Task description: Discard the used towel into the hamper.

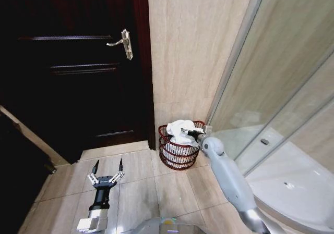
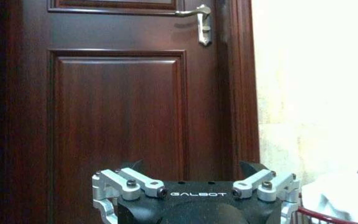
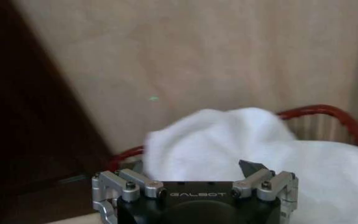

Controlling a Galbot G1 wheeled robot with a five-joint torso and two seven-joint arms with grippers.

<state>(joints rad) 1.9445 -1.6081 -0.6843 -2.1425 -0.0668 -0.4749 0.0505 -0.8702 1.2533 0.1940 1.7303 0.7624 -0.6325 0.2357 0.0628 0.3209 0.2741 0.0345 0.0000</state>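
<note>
The hamper (image 1: 179, 153), a small dark red-brown wire basket, stands on the tile floor against the beige wall, beside the door frame. A white towel (image 1: 179, 128) is heaped in it and bulges over the rim. My right gripper (image 1: 189, 133) is at the hamper's rim, right against the towel. In the right wrist view, the right gripper (image 3: 195, 166) is open, the towel (image 3: 241, 140) bunches between and beyond its fingers, and the hamper's red rim (image 3: 328, 111) curves behind. My left gripper (image 1: 108, 166) hangs open above the floor, left of the hamper, with nothing in it.
A dark wooden door (image 1: 73, 77) with a silver handle (image 1: 125, 44) is shut on the left. A glass shower wall (image 1: 282, 88) and white shower tray (image 1: 297, 182) close off the right. Beige floor tiles (image 1: 141, 187) lie open between me and the hamper.
</note>
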